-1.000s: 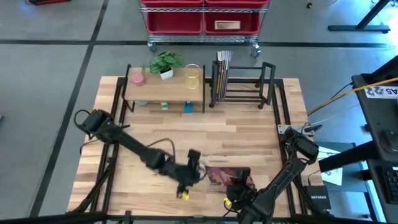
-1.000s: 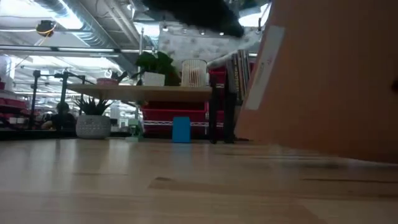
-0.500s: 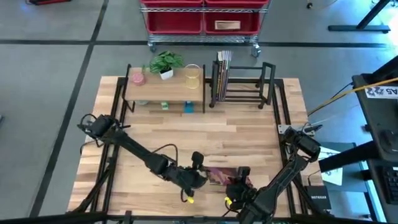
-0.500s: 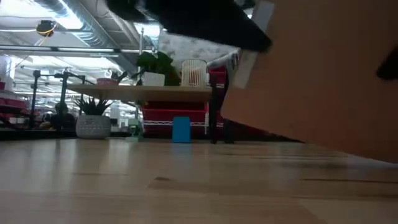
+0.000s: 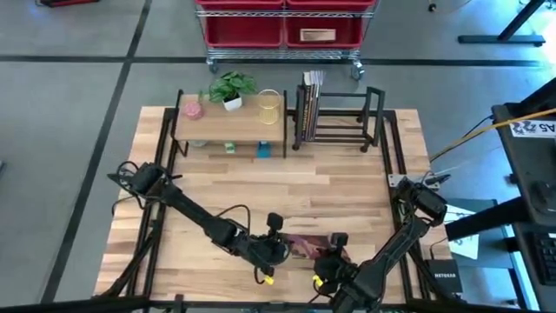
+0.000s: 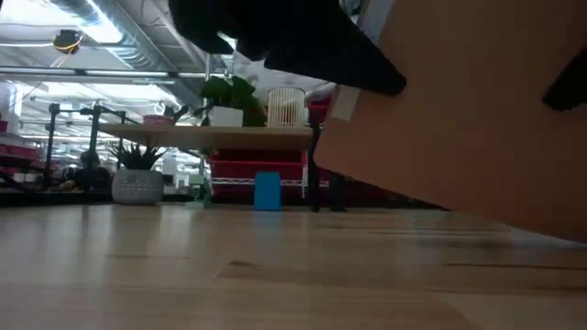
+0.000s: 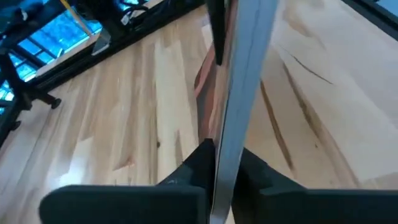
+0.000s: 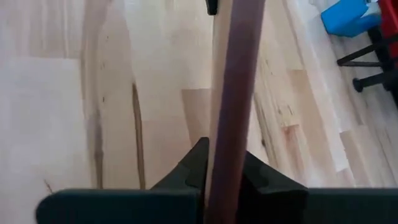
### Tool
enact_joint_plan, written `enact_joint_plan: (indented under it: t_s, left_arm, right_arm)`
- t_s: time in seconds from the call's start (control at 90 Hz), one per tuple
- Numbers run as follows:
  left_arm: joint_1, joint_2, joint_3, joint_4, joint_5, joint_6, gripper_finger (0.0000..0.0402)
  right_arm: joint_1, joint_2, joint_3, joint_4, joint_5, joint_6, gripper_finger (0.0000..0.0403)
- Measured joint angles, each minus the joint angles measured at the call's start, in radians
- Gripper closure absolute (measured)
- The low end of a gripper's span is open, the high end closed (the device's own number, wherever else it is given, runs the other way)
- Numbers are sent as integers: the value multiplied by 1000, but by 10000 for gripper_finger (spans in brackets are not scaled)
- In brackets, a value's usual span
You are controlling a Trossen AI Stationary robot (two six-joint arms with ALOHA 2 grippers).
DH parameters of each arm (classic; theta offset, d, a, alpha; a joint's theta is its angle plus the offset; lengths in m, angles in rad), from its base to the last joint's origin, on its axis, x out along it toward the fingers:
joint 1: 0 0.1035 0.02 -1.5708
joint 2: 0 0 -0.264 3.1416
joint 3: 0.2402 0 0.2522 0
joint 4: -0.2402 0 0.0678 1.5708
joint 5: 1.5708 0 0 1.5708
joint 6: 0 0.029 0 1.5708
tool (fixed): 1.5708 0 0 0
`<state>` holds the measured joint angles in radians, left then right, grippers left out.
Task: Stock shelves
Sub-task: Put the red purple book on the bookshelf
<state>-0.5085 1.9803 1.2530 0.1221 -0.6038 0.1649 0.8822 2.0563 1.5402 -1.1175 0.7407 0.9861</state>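
Observation:
A flat book with a reddish-brown cover (image 5: 308,246) is near the table's front edge, between my two grippers. My left gripper (image 5: 276,244) is shut on the end toward the table's left, my right gripper (image 5: 335,251) on the end toward the right. In the low view the book (image 6: 459,119) fills the right half and slants. The wood-topped shelf (image 5: 230,126) and the black book rack (image 5: 339,117) stand at the table's far edge. Several books stand in the rack's left end (image 5: 308,104). My left gripper pinches the book's pale page edge (image 7: 231,140) between its two fingers, and the book runs edge-on away from them. This end (image 6: 348,137) is raised above the table. My right gripper pinches the book's dark maroon edge (image 8: 225,140) between its two fingers, with the book edge-on in the hold. Whether this end rests on the table cannot be told.
On the wood-topped shelf stand a potted plant (image 5: 232,89), a pink thing (image 5: 191,108) and a pale yellow cup (image 5: 270,106). A blue block (image 5: 262,149) stands under it. A wheeled cart with red bins (image 5: 285,26) is behind the table. Bare wood lies between the book and the shelves.
My left gripper has moved toward the table's near edge and right, up to the book's left end, and its fingers now stand on the book. In the low view the book's left end has risen and swung left, so its lower edge slants more.

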Motion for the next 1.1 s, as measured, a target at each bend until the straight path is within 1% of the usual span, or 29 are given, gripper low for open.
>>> enact_joint_plan:
  t_s: [0.122,0.211,0.267,0.411,0.467,0.522,0.622,0.878,1.1]
  left_arm:
    - [0,-1,1,-16,-12,-6,397]
    - [0,-1,1,-27,-22,-9,398]
    - [3,-1,1,-38,-26,-18,398]
    - [4,-1,0,-41,-33,-23,400]
    - [6,-1,0,-40,-34,-23,400]
    - [8,-1,0,-41,-34,-24,400]
    - [12,-1,0,-51,-33,-36,400]
    - [13,0,0,-104,-66,-54,401]
    - [14,0,-1,-107,-70,-64,401]
  right_arm:
    - [-1,0,0,12,0,-3,386]
    - [0,0,1,32,13,-14,367]
    - [0,0,1,37,20,-21,343]
    - [0,0,2,44,27,-30,264]
    - [-6,0,2,43,27,-30,243]
    - [-6,0,2,46,27,-33,233]
    - [-7,0,2,52,38,-46,231]
    - [-11,0,55,21,106,-79,250]
    - [-44,-1,58,8,96,-78,271]
